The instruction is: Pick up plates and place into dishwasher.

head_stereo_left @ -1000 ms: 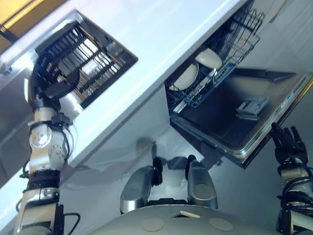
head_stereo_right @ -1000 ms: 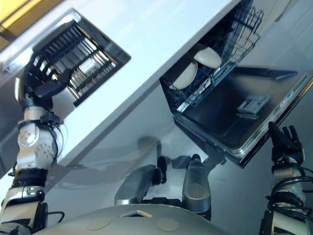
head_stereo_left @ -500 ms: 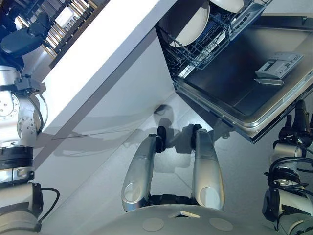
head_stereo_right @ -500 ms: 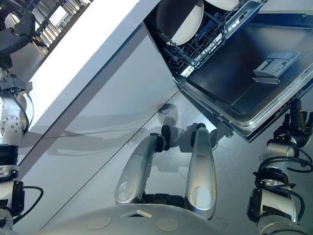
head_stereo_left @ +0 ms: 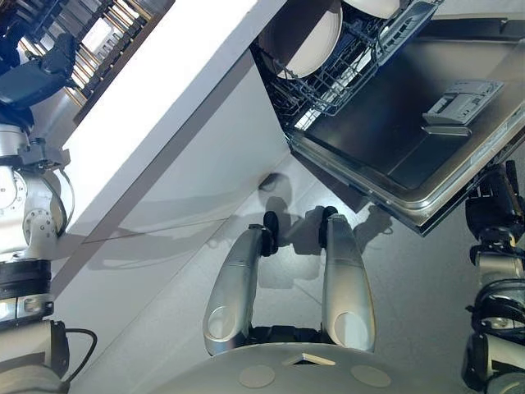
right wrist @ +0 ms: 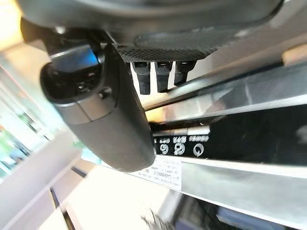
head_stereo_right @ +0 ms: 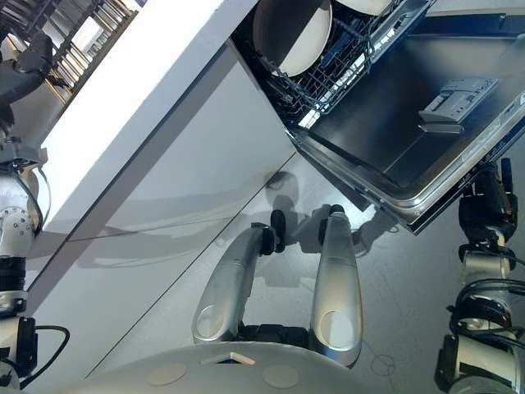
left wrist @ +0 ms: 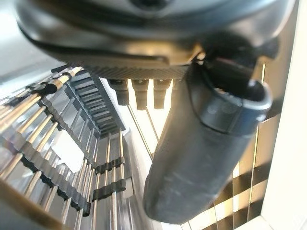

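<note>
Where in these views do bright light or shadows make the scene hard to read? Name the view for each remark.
Left wrist view: strong backlight glows between the drying rack's bars, leaving the left hand a dark shape. Right wrist view: a washed-out bright patch lies beside the right hand. Left eye view: soft shadows fall on the floor under the open dishwasher door.

Two head views looking down, two wrist views at close range.

The head pair looked steeply down from nearly the same spot and shared the white counter (head_stereo_left: 164, 107) on the left, the open dishwasher door (head_stereo_left: 410, 156) on the far right and the rack (head_stereo_right: 328, 74) with a plate (head_stereo_right: 291, 37). The left wrist camera looked along the left hand (left wrist: 201, 143) from very near at a dish rack (left wrist: 62, 163). The right wrist camera looked past the right hand (right wrist: 96, 105) at the door's edge (right wrist: 230, 139), close up.
</note>
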